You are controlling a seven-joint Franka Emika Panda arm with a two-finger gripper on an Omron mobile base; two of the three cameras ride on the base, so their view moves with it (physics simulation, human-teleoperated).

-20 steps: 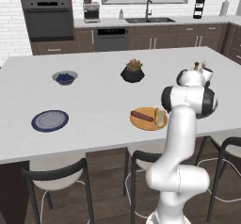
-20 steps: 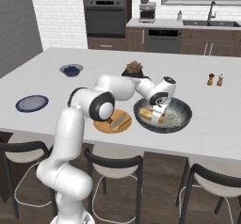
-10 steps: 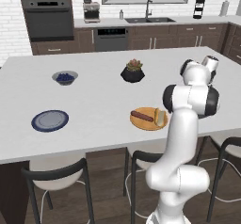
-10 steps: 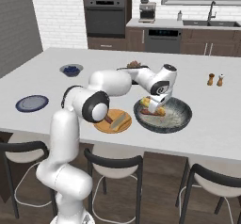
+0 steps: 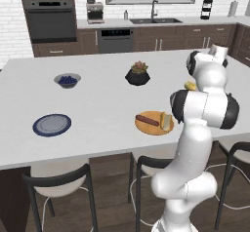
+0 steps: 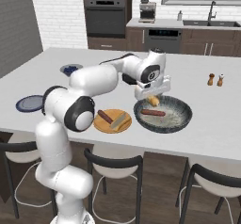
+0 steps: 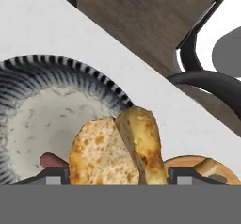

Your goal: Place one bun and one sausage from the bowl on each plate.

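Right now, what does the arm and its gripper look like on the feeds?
The arm is glossy white with rounded links and dark grey bands at the joints. Its base column is white too. The gripper is a white block.

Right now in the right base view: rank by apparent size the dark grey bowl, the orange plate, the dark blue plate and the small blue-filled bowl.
1. Wide dark grey bowl, clearly largest.
2. Flat orange plate.
3. Dark blue plate with pale centre: looks smaller, but it lies farther off and partly behind the arm, so unsure against the orange one.
4. Small blue-filled bowl.
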